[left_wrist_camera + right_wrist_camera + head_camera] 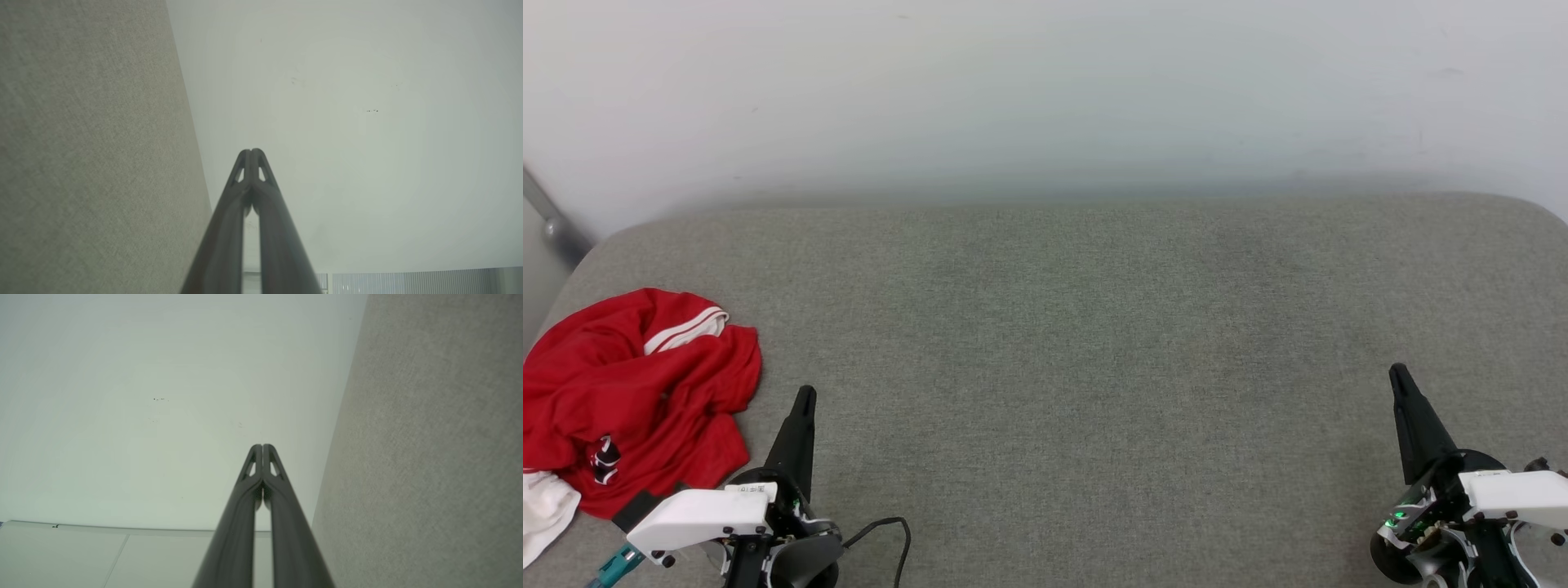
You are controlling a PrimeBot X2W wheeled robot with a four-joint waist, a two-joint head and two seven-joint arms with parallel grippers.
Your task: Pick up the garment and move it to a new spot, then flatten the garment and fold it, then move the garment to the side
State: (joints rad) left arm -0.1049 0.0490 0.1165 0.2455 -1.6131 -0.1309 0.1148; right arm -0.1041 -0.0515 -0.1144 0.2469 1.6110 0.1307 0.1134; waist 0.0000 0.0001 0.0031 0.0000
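**Both claws clenched and empty; garment bunched at the left edge**

Head view: left claw [805, 398] sits at the lower left, its two dark fingers pressed together into one point, gripping nothing. It lies just beside the garment [637, 392], on that heap's right, with a narrow strip of grey fabric showing between them. The right claw [1399, 377] sits at the lower right, likewise clenched and empty, well apart from the garment. The garment is a crumpled red heap on the left end of the grey fabric-covered tabletop [1078, 343]; a white-striped trim shows near its top, a white patch at its lower left, and a bit of black-and-white print low on the heap. A black cable [892, 529] loops beside the left wrist. A pale wall [1045, 98] rises behind the tabletop.

Left wrist view: the left claw [252, 154] is clamped tight, tips touching, nothing between them. Grey fabric covers the left part, the pale wall the rest.

Right wrist view: the right claw [262, 449] is also clamped, tips touching, holding nothing. Grey fabric lies along the right side, the pale wall to the left.
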